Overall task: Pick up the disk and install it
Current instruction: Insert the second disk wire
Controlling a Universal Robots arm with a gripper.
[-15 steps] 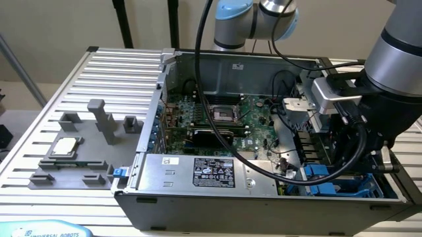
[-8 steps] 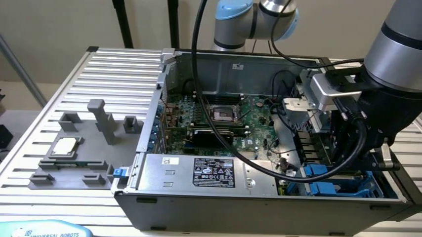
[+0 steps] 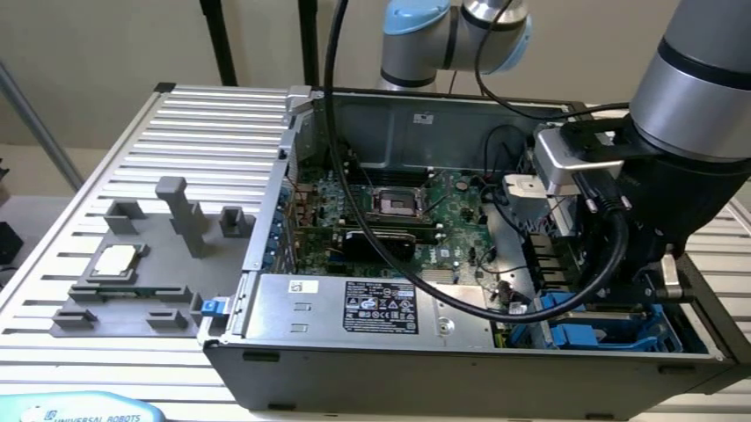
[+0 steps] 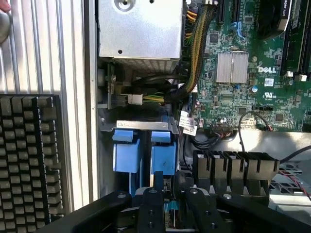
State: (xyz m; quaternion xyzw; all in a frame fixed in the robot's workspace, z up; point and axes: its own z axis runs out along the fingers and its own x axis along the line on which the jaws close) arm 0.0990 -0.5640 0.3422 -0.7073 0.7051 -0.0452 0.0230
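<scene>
Pincer (image 4: 167, 196) hangs low inside the open computer case (image 3: 470, 374), at its near corner on the exterior view's right; its fingers (image 4: 150, 206) are part open. Just beyond them the disk (image 4: 163, 158) stands edge-on in the blue drive cage (image 3: 652, 330), only its bright blue frame showing. The case also holds a green motherboard (image 4: 243, 92), a grey power supply (image 3: 375, 308) and black cables (image 3: 352, 176)
</scene>
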